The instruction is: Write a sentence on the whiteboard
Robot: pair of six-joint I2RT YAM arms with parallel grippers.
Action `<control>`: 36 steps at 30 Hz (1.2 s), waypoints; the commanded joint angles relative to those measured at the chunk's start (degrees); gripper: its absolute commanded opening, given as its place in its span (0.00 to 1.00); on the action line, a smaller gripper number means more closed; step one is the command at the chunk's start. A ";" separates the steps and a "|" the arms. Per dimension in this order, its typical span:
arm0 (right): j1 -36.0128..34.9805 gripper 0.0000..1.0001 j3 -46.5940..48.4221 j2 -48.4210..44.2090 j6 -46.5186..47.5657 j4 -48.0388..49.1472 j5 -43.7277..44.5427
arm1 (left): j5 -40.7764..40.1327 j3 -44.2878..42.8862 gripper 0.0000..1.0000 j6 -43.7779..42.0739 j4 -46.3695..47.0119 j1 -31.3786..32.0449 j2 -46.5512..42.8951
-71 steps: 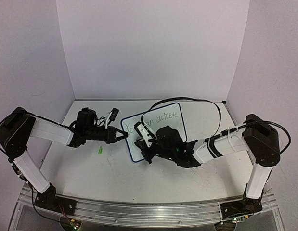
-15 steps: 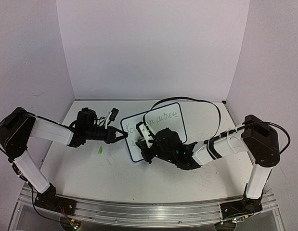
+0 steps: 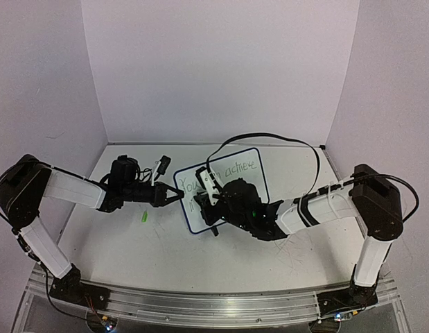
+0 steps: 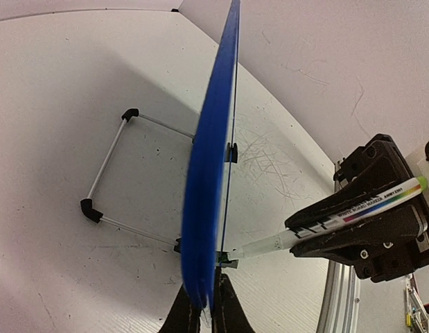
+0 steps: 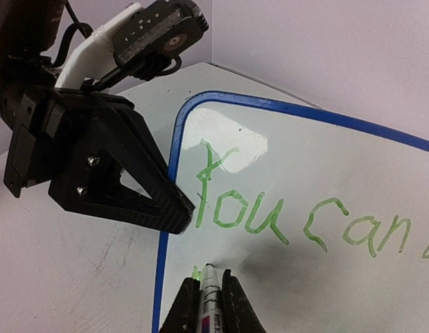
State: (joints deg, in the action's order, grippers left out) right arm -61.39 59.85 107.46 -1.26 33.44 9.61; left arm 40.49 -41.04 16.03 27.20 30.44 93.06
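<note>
The whiteboard (image 3: 250,177) stands tilted at mid-table, and its blue rim (image 4: 213,159) shows edge-on in the left wrist view. My left gripper (image 3: 178,196) is shut on the board's left rim (image 4: 204,309), and its black fingers (image 5: 131,180) show in the right wrist view. My right gripper (image 3: 213,207) is shut on a green marker (image 5: 211,295). The marker tip touches the board (image 5: 325,159) below the green words "You can" (image 5: 290,215), beside a short green stroke at the start of the second line. "achieve" (image 3: 242,166) shows from above.
A green marker cap (image 3: 143,217) lies on the table left of the board. The board's wire stand with black feet (image 4: 107,166) reaches behind it. A black cable (image 3: 269,137) loops over the board. The right arm (image 3: 318,208) crosses in front.
My right gripper with the marker has shifted slightly up and left on the board's lower left. The cable loop has risen a little. The left arm and board have not moved.
</note>
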 commanded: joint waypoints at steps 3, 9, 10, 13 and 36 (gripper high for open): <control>1.14 0.00 -3.61 -2.03 -1.33 -0.92 2.82 | -4.10 -0.91 0.00 -3.64 -3.72 -0.03 1.55; 1.04 0.00 -4.64 -1.93 -2.41 -1.02 1.76 | -4.14 -0.93 0.00 -3.64 -3.73 -0.03 1.48; 1.06 0.00 -4.29 -1.86 -2.06 -0.83 1.53 | -4.13 -0.91 0.00 -3.64 -3.73 -0.03 1.47; 1.17 0.00 -3.01 -2.47 -1.44 -0.06 0.89 | -4.10 -0.97 0.00 -3.62 -3.73 -0.06 1.61; 3.33 0.00 -5.85 -4.94 -1.85 4.67 -5.99 | -4.07 -1.06 0.00 -3.82 -4.09 -0.04 1.66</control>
State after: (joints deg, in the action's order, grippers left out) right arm -58.11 55.07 103.88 -3.22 35.46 5.01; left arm 40.56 -41.17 15.94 26.96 30.44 93.06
